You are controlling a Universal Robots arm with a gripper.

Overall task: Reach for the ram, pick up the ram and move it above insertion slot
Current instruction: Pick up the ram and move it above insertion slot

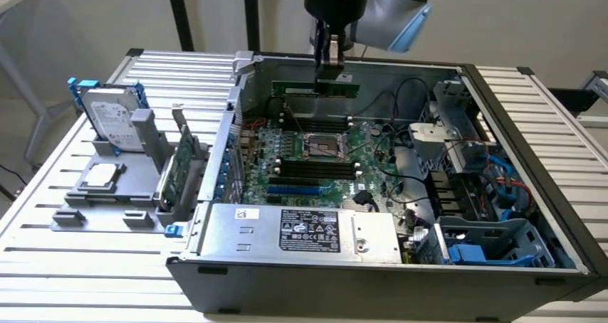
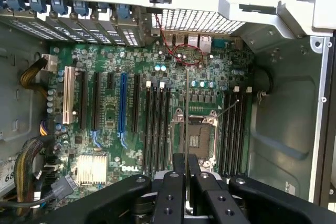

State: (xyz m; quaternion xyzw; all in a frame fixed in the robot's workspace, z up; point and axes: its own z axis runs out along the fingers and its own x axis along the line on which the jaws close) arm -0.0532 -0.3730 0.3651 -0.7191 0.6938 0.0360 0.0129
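Green circuit-board stick, the ram (image 1: 317, 88), hangs edge-down from the gripper (image 1: 328, 65) above the far part of the open computer case (image 1: 532, 159), clear of the motherboard (image 1: 318, 163) below. The fingers are closed narrowly on the stick's upper edge, near the middle, so its length runs out to both sides.

Judgement on the step in hand: the lift appears complete and the ram is being held still above the case. To do it well, the stick should be kept level and parallel to the black memory slots (image 2: 156, 129) flanking the CPU socket (image 2: 198, 137); with the hold near the centre, any tilt would show at both ends. Height should be maintained until the edge lines up over one slot, as cables and heatsink parts stand nearby.

The exterior view gives the height of the ram above the board, and it also takes in the hard drive (image 1: 109, 117) and expansion card (image 1: 181, 166) standing in the grey fixture (image 1: 95, 195) beside the case. The wrist view looks straight down between the fingers (image 2: 168, 198); there the ram (image 2: 187, 114) reads as a thin line over the CPU socket area, between the two slot banks, which shows lateral alignment the other view cannot.
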